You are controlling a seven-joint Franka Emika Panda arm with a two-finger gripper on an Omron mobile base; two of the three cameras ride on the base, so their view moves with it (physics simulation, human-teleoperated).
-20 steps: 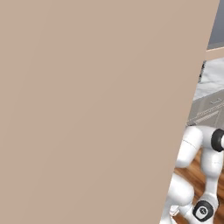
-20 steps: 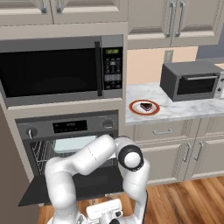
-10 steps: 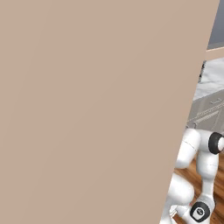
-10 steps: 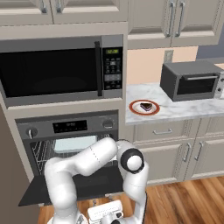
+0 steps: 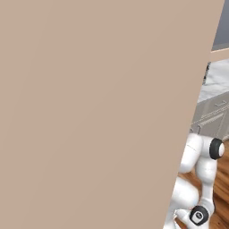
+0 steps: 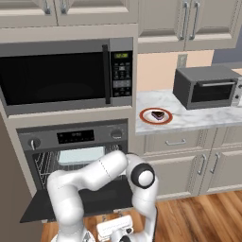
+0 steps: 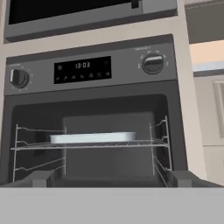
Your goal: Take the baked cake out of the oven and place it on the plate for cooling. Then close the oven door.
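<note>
Dark cake [image 6: 158, 115] on plate [image 6: 144, 116], end effector apart

A big black microwave [image 6: 66, 75] sits in the wall. A grey toaster oven [image 6: 204, 86] stands on the bench [image 6: 198, 118]. A pale tray [image 7: 92, 138] lies on a wire rack [image 7: 87, 146].

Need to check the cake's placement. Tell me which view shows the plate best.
The right base view: the plate sits whole on the counter, baked cake on it. The left base view faces a beige panel; the hand view faces the oven.
</note>
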